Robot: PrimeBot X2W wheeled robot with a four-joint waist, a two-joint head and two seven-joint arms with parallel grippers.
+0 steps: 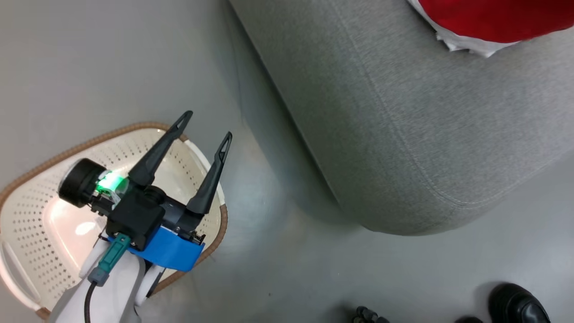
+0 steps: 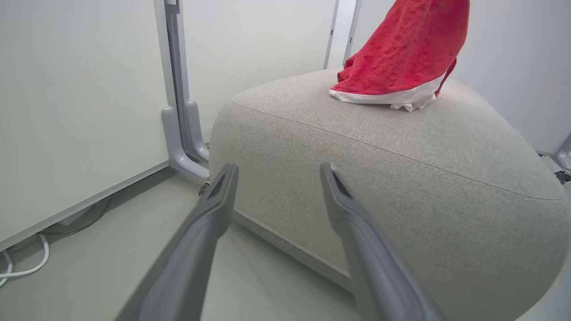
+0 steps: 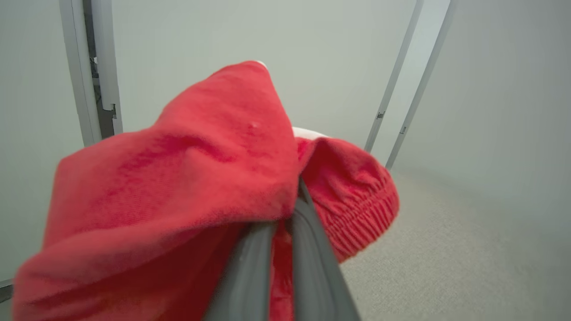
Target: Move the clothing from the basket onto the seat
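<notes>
Clothing [image 3: 178,169], long axis upright on seat [image 2: 401,178], in pinch of right tool [image 3: 285,218]; left tool [image 1: 208,124] spread over basket [image 1: 27,211].

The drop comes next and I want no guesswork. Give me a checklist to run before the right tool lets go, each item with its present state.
1. Right tool shut on the clothing: ok.
2. Clothing over the seat, white hem touching the cushion top: ok.
3. Clothing well in from the seat's rounded edge: ok.
4. Left tool open, holding nothing, above the basket: ok.
5. Basket emptied: its visible bottom is bare, but the arm hides part: cannot tell.
6. Black shoe standing apart from the seat: ok.
</notes>
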